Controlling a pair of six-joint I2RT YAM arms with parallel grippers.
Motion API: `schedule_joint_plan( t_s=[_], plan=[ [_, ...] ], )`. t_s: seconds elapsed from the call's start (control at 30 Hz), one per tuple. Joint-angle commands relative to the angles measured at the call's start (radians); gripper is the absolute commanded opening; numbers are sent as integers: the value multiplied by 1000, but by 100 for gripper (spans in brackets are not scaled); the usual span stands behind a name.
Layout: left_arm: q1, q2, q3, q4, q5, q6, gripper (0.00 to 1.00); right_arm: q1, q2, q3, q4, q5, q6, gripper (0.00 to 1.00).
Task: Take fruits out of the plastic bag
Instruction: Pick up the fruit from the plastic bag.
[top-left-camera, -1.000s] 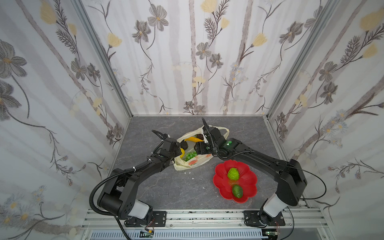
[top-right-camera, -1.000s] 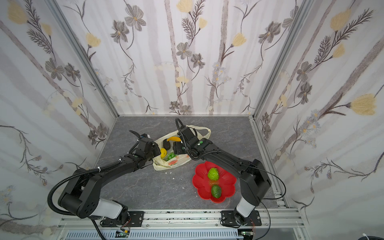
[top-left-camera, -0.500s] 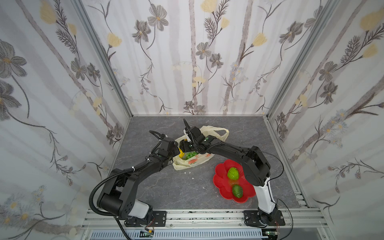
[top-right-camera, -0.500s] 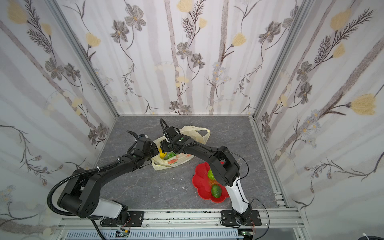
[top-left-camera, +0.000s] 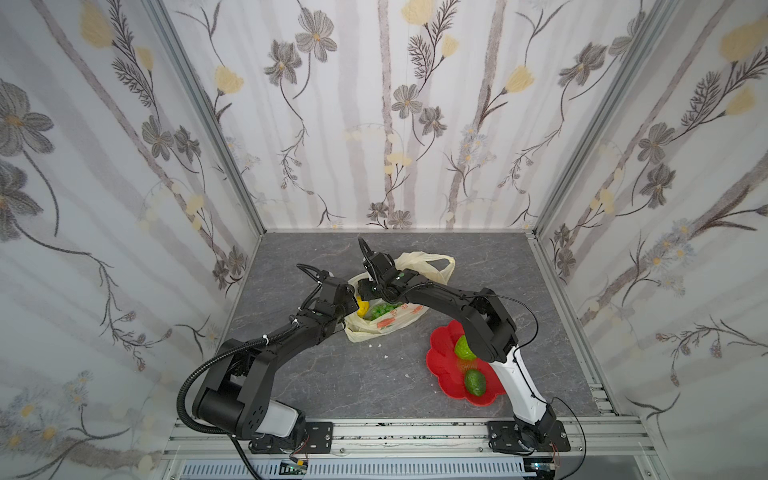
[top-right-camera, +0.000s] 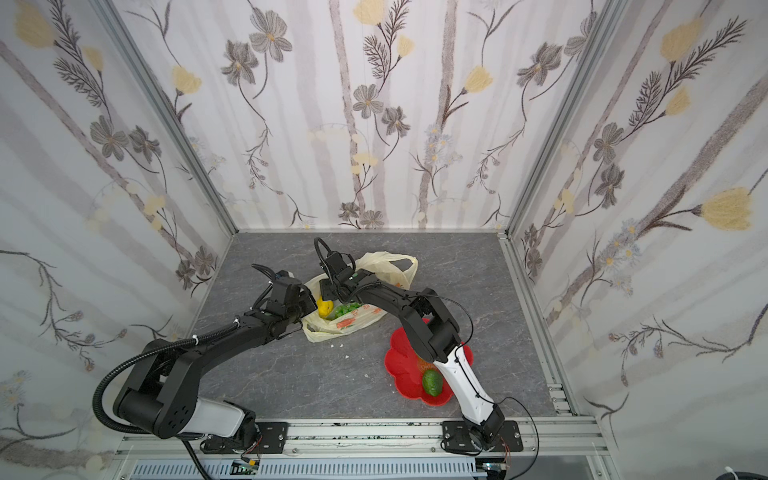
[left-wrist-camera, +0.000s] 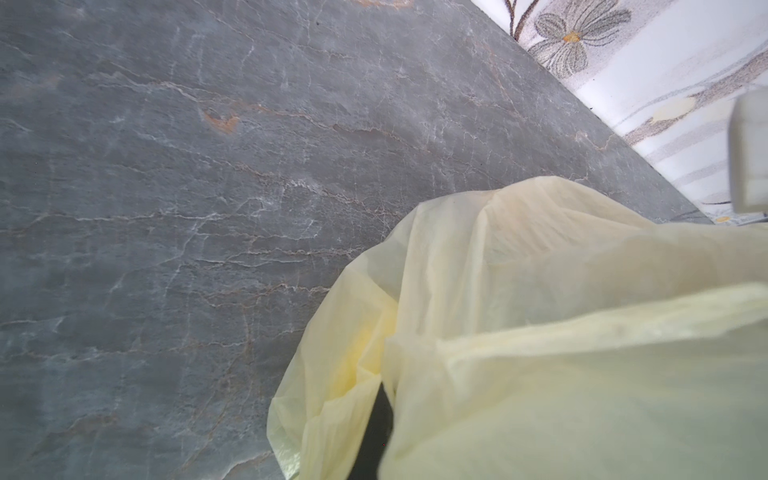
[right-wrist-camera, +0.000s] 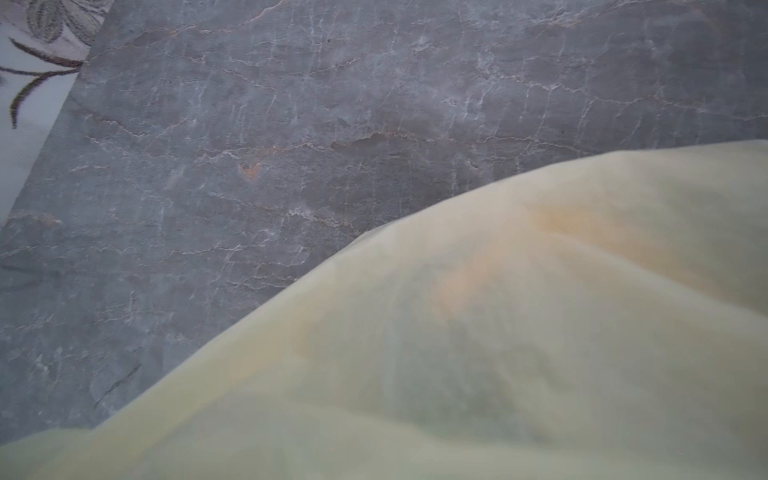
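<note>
Nearest, at the lower right of both top views, a red flower-shaped dish (top-left-camera: 440, 353) holds a dark green avocado (top-left-camera: 475, 382). A lime-green fruit (top-left-camera: 463, 349) beside it shows in a top view only where the right arm's elbow does not cover it.

Farther in, at mid-frame, the plastic bag (top-left-camera: 390, 324) lies on the grey table (top-left-camera: 332, 374), its mouth open. Green grapes (top-left-camera: 382, 309) and a yellow fruit (top-left-camera: 363, 308) sit inside.

The left gripper (top-left-camera: 352, 306) is at the bag's left rim. Its wrist view alone shows pale film draped round a dark finger (left-wrist-camera: 376, 419), the jaws closed on the bag.

The right gripper (top-left-camera: 362, 293) dips into the mouth. Its wrist view gives only blurred film (right-wrist-camera: 498, 332), so I cannot tell how its jaws stand.

Farthest, a handle loop (top-left-camera: 432, 262) lies slack.
</note>
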Motion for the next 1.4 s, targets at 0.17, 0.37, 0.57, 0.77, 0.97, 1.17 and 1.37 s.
schedule_joint_plan(
  t_s=[0.17, 0.37, 0.57, 0.77, 0.97, 1.17, 1.37],
  plan=[
    [-3, -15, -4, 11, -19, -8, 0, 4, 72, 68, -8, 38, -18, 65],
    [-2, -16, -2, 14, -19, -8, 0, 3, 99, 84, -18, 18, -23, 69],
    [-4, -22, -4, 14, -22, -9, 0, 3, 90, 86, -30, 25, -21, 59],
    [-3, -19, 0, 14, -21, -8, 0, 4, 67, 86, -46, 24, -20, 53],
    [-3, -12, 8, 12, -20, -8, 0, 19, -3, 52, -55, 21, -41, 51],
    [-1, -10, 13, 14, -21, -18, 0, 35, -169, -136, 5, -17, -60, 51],
    [0, 0, 23, 12, -21, -8, 0, 48, -317, -308, 17, -32, -59, 51]
  ],
)
